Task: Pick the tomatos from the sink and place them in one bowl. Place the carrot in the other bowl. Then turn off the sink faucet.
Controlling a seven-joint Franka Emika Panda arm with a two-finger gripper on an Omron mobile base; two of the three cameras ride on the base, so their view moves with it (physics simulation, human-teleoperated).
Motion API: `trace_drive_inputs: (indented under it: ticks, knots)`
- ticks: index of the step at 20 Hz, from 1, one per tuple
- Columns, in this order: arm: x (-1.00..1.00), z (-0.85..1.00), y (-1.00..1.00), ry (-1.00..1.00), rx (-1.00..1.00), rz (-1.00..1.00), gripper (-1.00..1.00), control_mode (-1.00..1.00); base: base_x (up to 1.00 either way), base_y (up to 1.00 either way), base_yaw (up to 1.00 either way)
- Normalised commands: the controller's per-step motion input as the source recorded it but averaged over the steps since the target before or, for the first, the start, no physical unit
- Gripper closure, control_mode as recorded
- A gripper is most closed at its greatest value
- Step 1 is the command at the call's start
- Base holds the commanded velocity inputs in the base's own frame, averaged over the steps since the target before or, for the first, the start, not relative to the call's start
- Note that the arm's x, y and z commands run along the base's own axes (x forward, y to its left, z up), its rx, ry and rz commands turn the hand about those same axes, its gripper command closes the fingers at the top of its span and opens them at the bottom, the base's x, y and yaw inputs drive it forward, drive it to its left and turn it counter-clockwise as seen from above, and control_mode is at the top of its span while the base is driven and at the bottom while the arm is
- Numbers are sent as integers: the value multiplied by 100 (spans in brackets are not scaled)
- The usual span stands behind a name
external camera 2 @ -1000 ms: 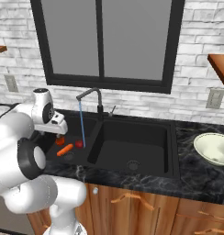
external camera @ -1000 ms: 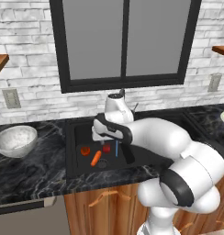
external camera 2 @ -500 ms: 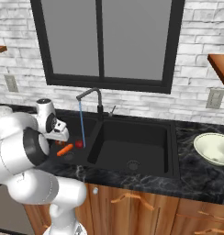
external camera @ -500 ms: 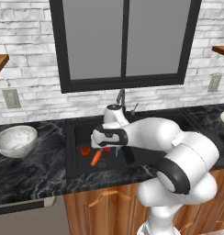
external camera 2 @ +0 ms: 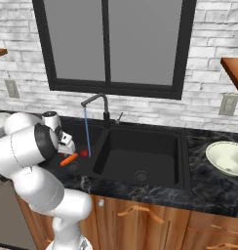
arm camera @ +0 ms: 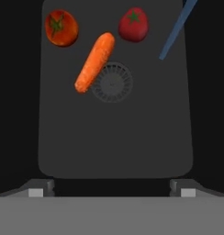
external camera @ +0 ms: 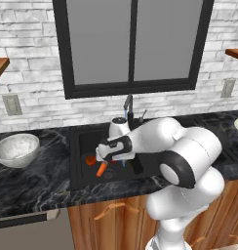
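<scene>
Base views flank the sink from behind, hand view looks down into it

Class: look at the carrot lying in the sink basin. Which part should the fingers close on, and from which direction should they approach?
Grip the carrot at its middle, coming straight down from above. It lies flat on the sink floor beside the drain, so its long sides are free. Set the fingers across its narrow width; the two tomatoes sit clear of its midsection.

White brick wall, dark-framed window, black marbled counter, wooden cabinets, wooden shelf.
</scene>
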Motion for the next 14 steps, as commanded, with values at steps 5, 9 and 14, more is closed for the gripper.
trace_drive_inputs:
  ticks: [5,9,14]
  knots:
    - [20,-29,7,0,0,-1,-100,-100,0,0,0]
    - [16,-25,8,0,0,0,-100,-100,0,0,0]
    - [14,-24,5,0,0,0,-100,-100,0,0,0]
